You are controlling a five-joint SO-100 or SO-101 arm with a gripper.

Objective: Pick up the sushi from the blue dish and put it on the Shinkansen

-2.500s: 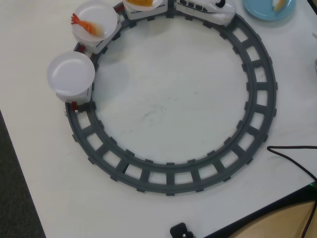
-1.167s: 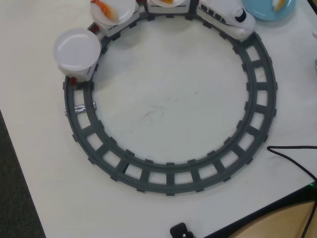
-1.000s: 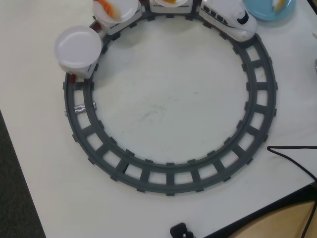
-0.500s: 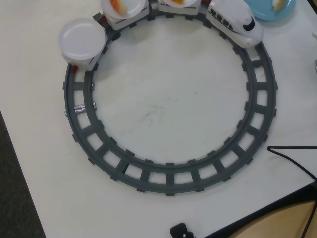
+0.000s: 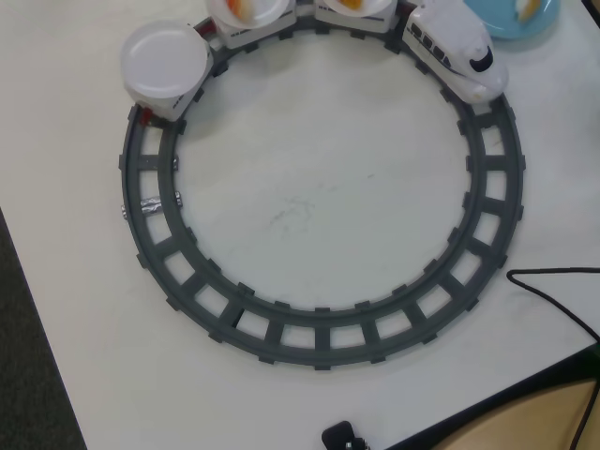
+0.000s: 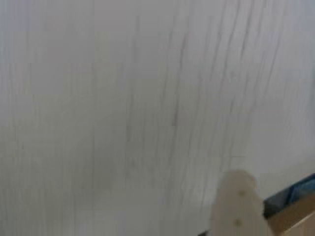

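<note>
In the overhead view the blue dish (image 5: 497, 21) lies at the top right, cut by the frame edge, with the pale sushi (image 5: 525, 7) on it. The white Shinkansen (image 5: 461, 52) stands on the track just left of the dish, nose pointing down-right. Behind it run three cars: one plate holds an orange-topped piece (image 5: 352, 5), one a red-orange piece (image 5: 246, 9), and the last white plate (image 5: 166, 62) is bare. The arm does not show in the overhead view. The blurred wrist view shows only one pale finger (image 6: 236, 206) over a white surface, so its state is unreadable.
The dark grey circular track (image 5: 487, 216) fills most of the white table. A black cable (image 5: 562, 300) curls in from the right. A small black object (image 5: 342, 436) sits at the bottom edge. Dark floor borders the table's left edge (image 5: 37, 309).
The train has run clockwise along the track: the nose went from the top toward the right side, and the bare plate climbed from the left side toward the upper left.
</note>
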